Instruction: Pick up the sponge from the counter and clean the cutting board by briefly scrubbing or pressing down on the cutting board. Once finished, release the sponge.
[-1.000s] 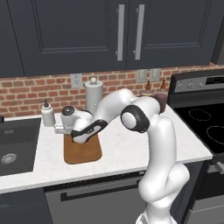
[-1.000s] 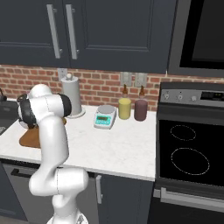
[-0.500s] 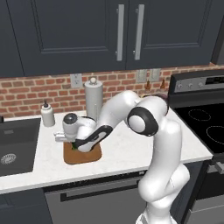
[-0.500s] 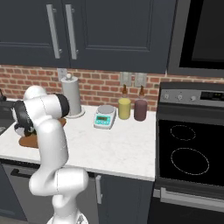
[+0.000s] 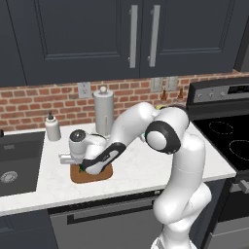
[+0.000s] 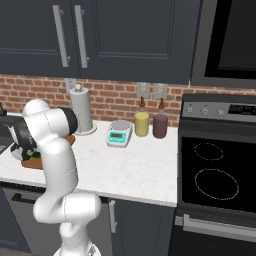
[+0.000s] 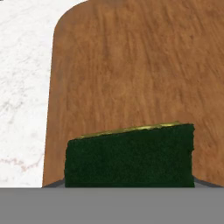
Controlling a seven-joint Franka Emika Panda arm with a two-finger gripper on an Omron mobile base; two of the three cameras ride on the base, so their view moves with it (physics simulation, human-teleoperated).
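Note:
The brown wooden cutting board (image 7: 131, 74) lies on the white counter (image 7: 22, 87). The dark green sponge (image 7: 129, 156), with a thin yellow edge showing, sits low over the board's near end and hides my fingertips behind it. In the left base view my gripper (image 5: 80, 168) points down onto the cutting board (image 5: 99, 174), shut on the sponge (image 5: 81, 170), of which a green speck shows. In the right base view the arm covers most of the cutting board (image 6: 34, 163) at the far left.
A dark sink (image 5: 12, 168) lies left of the board. A soap bottle (image 5: 52, 127) and a paper towel roll (image 5: 103, 111) stand behind it. A scale (image 6: 119, 134) and two canisters (image 6: 142, 124) sit further right, before the stove (image 6: 215, 170).
My hand has come down and slightly forward, bringing the sponge low onto the cutting board. The elbow has swung to the right.

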